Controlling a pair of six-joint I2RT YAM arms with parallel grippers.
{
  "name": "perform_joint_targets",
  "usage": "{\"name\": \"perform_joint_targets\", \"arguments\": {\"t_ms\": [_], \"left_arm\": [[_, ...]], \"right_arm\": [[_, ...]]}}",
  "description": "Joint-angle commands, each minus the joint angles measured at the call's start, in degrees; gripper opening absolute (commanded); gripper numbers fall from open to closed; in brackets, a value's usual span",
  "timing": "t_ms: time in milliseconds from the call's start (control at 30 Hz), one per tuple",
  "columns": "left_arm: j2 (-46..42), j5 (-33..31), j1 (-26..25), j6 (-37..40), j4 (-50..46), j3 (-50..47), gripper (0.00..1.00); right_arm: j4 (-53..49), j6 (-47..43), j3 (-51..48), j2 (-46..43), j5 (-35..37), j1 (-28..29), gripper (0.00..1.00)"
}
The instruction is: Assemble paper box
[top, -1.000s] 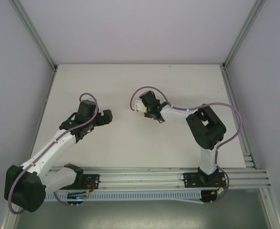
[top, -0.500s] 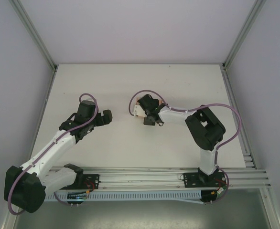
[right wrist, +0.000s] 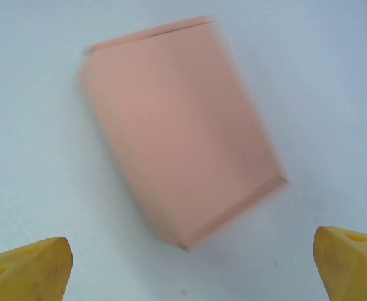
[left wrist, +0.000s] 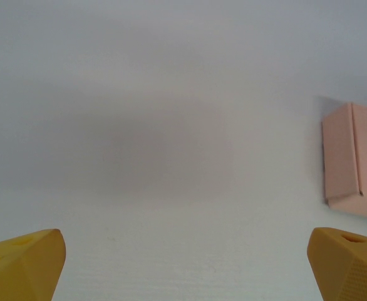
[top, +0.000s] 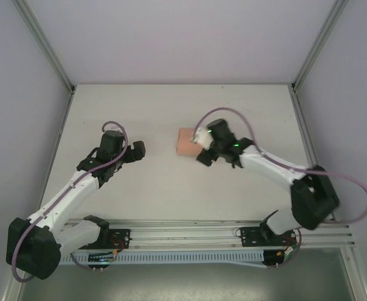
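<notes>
Two arms reach over the white bench (top: 158, 106). The box (top: 186, 142), salmon-pink and folded closed, lies near the bench's middle. The right arm (top: 277, 169) has its jaws at the box's right edge, wide apart and gripping nothing; from the right wrist the box (right wrist: 180, 128) lies blurred on the bench, clear of both yellow fingertips (right wrist: 27, 266). The left arm (top: 77, 188) has its jaws wide apart and empty, well to the box's left.
</notes>
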Motion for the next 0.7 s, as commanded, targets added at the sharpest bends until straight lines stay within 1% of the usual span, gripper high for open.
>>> {"name": "perform_joint_targets", "arguments": {"t_ms": [0, 67, 100, 167, 200, 233, 300, 333, 367, 400, 433, 533, 567, 600, 633, 667], "left_arm": [[0.8, -3.4, 4.6, 3.9, 7.6, -2.2, 0.99], [2.2, -4.1, 8.9, 6.2, 12.8, -4.1, 0.99], [2.7, -5.5, 10.6, 7.7, 16.6, -5.7, 0.99], [4.2, -10.6, 12.7, 12.3, 28.0, -10.6, 0.98], [4.7, -9.6, 14.2, 14.1, 32.5, -12.3, 0.98], [4.6, -7.0, 15.7, 14.6, 33.0, -12.3, 0.99], [4.7, -6.9, 16.2, 18.9, 43.7, -16.1, 0.99], [5.2, -6.6, 16.2, 21.6, 50.6, -18.8, 0.99], [6.2, -6.8, 16.3, 23.5, 57.7, -21.8, 0.99], [7.1, -5.9, 16.5, 24.6, 61.5, -23.4, 0.98], [8.2, -4.1, 16.7, 25.6, 62.7, -24.1, 0.99], [13.8, -2.2, 16.9, 26.3, 66.3, -23.8, 0.99], [14.6, -0.2, 16.9, 26.9, 65.1, -22.5, 0.99], [16.2, 1.1, 17.0, 28.2, 67.5, -22.3, 0.99], [17.3, 2.3, 17.0, 29.7, 67.8, -21.5, 0.99], [19.4, 3.3, 17.1, 30.8, 71.3, -21.9, 0.99]], "right_arm": [[6.8, 15.5, -6.2, -8.2, 0.4, -7.8, 0.99], [10.8, 20.6, -11.3, -13.5, 4.2, -12.7, 0.99], [12.5, 22.6, -13.9, -15.8, 3.8, -15.5, 0.99], [18.0, 24.9, -20.1, -20.0, 4.1, -20.5, 0.99], [22.5, 25.5, -23.5, -21.3, 5.7, -22.2, 0.99], [27.9, 26.1, -27.2, -22.0, 7.4, -23.9, 0.99], [39.3, 29.4, -33.8, -21.9, 9.4, -27.4, 0.99], [43.2, 31.1, -35.9, -21.6, 8.0, -29.4, 0.99], [46.9, 32.5, -37.7, -20.8, 6.1, -31.3, 0.99], [50.1, 33.1, -38.8, -19.7, 5.1, -32.7, 0.99], [53.2, 32.5, -39.4, -18.1, 4.2, -33.4, 0.99], [60.9, 33.0, -39.0, -11.4, 5.2, -34.9, 0.99], [60.5, 35.3, -37.7, -8.9, 3.3, -36.2, 0.99], [61.6, 36.1, -36.6, -6.2, 0.7, -37.2, 0.99], [63.5, 36.4, -36.1, -3.3, -1.0, -37.6, 0.99], [64.7, 36.0, -34.9, 1.2, -2.5, -37.7, 0.99]]}}
